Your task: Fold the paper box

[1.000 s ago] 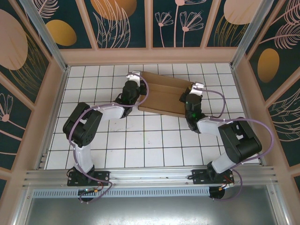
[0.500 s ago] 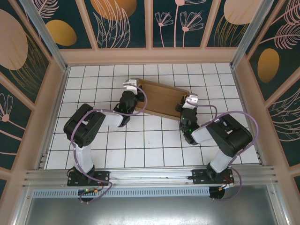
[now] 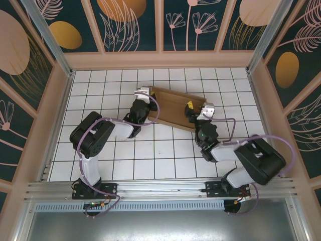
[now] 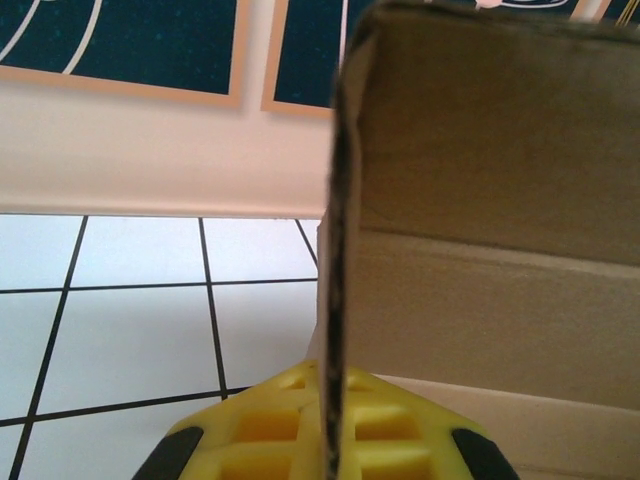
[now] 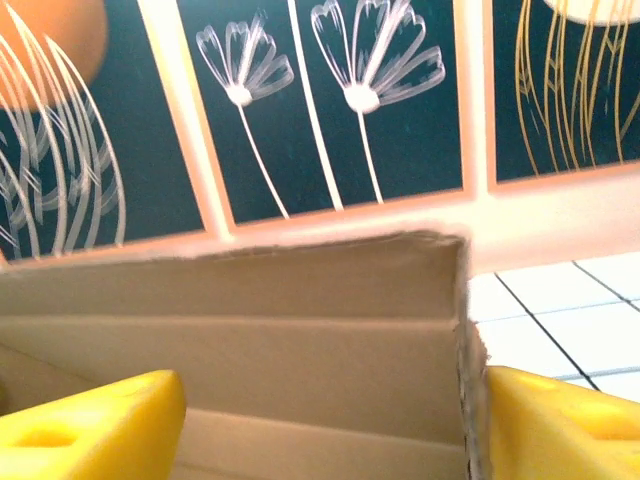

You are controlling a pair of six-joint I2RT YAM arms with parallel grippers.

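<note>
- Drawn nearer to the arms' bases since a second ago, the paper box [image 3: 173,107] is now seen from above as a narrower strip, and the right arm's elbow has been swung further out to the right.
- At the left, the left gripper [image 3: 146,99] is set against the box's left end. In the left wrist view its yellow fingers [image 4: 265,425] are clamped on an upright side wall, whose dark corrugated cut edge runs straight down between them.
- The box is laid on the white tiled table [image 3: 100,95], in its far half and about midway between the side walls. It is slanted so that its right end lies a little nearer the arms.
- Plain brown cardboard is seen throughout, with nothing printed on it. Long panels are divided by crease lines running lengthwise, and in both wrist views they are stepped one behind another.
- In the right wrist view the far wall's top edge is slightly ragged, and an end wall's cut edge stands upright at the right corner.
- At the right, the right gripper [image 3: 192,109] is placed at the box's right end. Its jaws are spread wide, with one yellow finger [image 5: 90,425] well clear of that end wall and the other just beside it. Whether that one touches cannot be told.
</note>
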